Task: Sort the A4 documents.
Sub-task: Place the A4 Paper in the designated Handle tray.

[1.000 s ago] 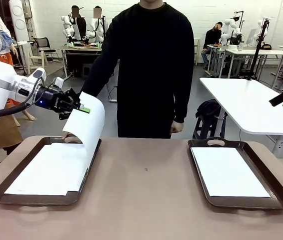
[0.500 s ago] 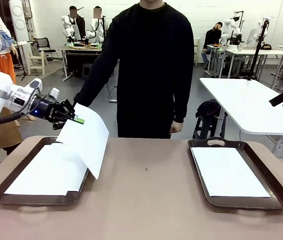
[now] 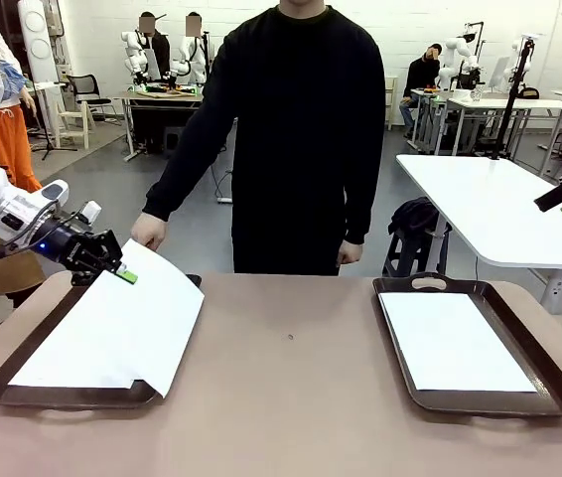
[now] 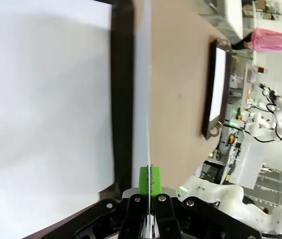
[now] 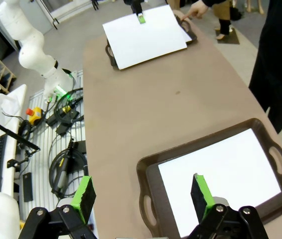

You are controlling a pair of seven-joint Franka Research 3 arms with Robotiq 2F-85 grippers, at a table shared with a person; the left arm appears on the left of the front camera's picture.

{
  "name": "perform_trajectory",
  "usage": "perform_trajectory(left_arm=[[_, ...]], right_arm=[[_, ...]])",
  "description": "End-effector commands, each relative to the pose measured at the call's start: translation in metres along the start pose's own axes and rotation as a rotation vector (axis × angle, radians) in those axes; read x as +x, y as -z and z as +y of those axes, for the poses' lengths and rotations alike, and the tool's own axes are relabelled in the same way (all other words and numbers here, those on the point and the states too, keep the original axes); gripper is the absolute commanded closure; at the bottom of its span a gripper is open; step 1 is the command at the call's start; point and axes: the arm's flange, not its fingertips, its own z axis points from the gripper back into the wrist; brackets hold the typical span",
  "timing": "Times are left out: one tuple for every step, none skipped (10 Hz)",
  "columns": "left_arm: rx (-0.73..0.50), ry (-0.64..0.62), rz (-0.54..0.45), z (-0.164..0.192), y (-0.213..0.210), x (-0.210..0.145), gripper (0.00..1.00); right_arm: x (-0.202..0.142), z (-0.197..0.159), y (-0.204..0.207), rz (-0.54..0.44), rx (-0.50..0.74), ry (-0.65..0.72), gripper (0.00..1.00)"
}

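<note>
A4 sheet (image 3: 134, 323): thin, limp, light; left gripper (image 3: 122, 274) pinches far edge. Right gripper (image 5: 143, 194) spread, empty.

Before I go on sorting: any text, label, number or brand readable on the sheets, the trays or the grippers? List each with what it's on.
None can be read.
Held A4 sheet in the left gripper: blank white.
Sheet in the right tray: blank white.
Left tray: plain dark brown, no markings.
Right gripper: plain green pads, no print.
Background equipment: any lettering is too small to read.
</note>
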Motion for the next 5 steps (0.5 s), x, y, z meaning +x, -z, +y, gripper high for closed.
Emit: perform_trajectory(left_arm=[[0.112,-0.027,-0.021,0.007,-0.007,0.011,0.99],[0.149,-0.010,-0.037,0.010,-0.009,0.016,0.99],[0.191,0.009,-0.054,0.013,-0.010,0.023,0.99],[0.207,0.018,-0.058,0.018,-0.008,0.028,0.99],[0.235,0.022,-0.051,0.023,-0.007,0.035,0.99]], right_arm=[[0.001,0.001,0.001,-0.002,0.001,-0.003,0.00],[0.001,0.001,0.001,-0.002,0.001,-0.003,0.00],[0.001,0.001,0.001,-0.002,0.001,-0.003,0.00],[0.001,0.001,0.001,-0.002,0.001,-0.003,0.00],[0.001,0.001,0.001,-0.002,0.001,-0.003,0.00]])
